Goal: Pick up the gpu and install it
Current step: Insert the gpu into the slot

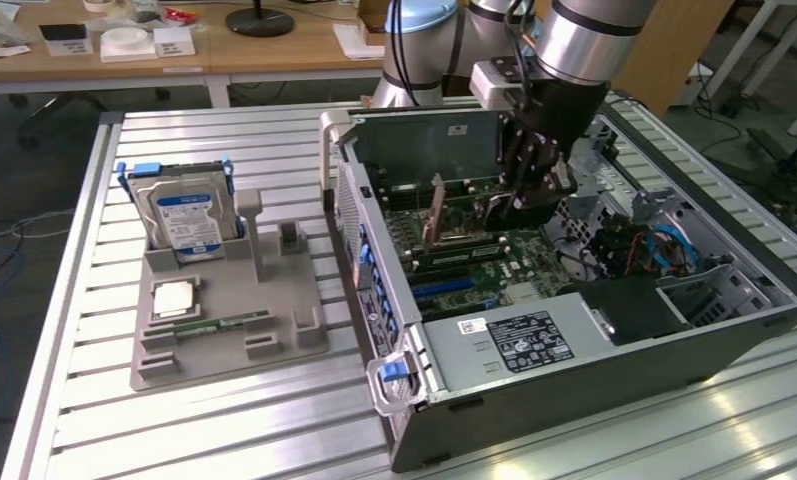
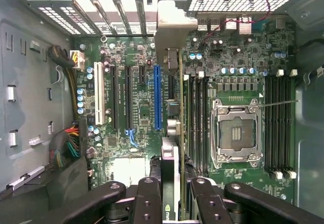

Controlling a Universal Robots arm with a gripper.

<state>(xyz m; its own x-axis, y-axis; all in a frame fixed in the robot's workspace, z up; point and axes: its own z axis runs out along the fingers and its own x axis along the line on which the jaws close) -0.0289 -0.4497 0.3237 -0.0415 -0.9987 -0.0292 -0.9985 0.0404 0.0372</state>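
Observation:
The gpu stands on edge inside the open computer case, seen edge-on over the green motherboard. Its silvery end bracket is held away from the case's rear slot openings, and its board runs beside the long blue slot. In the exterior view the gpu shows a brownish upright face. My gripper is shut on the card's other end, a black finger on each side. From outside, the gripper reaches down into the case. Whether the card sits in a slot I cannot tell.
A grey holder at the exterior view's left carries a silver hard drive with a blue label, a processor chip and a green memory stick. Inside the case are the processor socket, memory slots and cable bundles.

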